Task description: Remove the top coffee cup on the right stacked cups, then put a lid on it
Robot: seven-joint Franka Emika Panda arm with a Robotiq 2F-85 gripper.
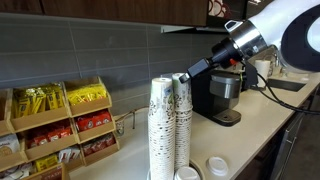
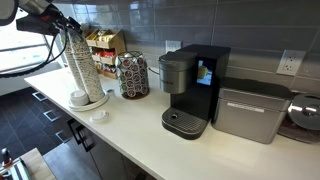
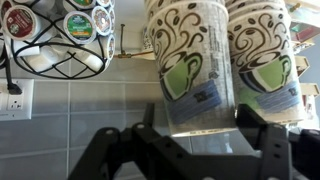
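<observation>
Two tall stacks of speckled white paper cups stand side by side on the counter. The right stacked cups (image 1: 183, 120) also show in the other exterior view (image 2: 80, 60) and, upside down with a green emblem, in the wrist view (image 3: 195, 70). The top coffee cup (image 3: 200, 112) is nested on that stack. My gripper (image 1: 184, 77) is at the stack's top, and its fingers (image 3: 202, 125) are open on either side of the top cup's upturned base, close to its walls. A white lid (image 1: 217, 165) lies on the counter beside the stacks; it also shows in an exterior view (image 2: 98, 115).
The twin cup stack (image 1: 160, 125) stands right beside the right-hand one. A black coffee machine (image 2: 195, 85) stands further along the counter, and a wire pod holder (image 2: 133, 75) stands between it and the stacks. Wooden racks of packets (image 1: 60, 125) stand by the wall. Another lid (image 1: 188, 173) lies at the stacks' base.
</observation>
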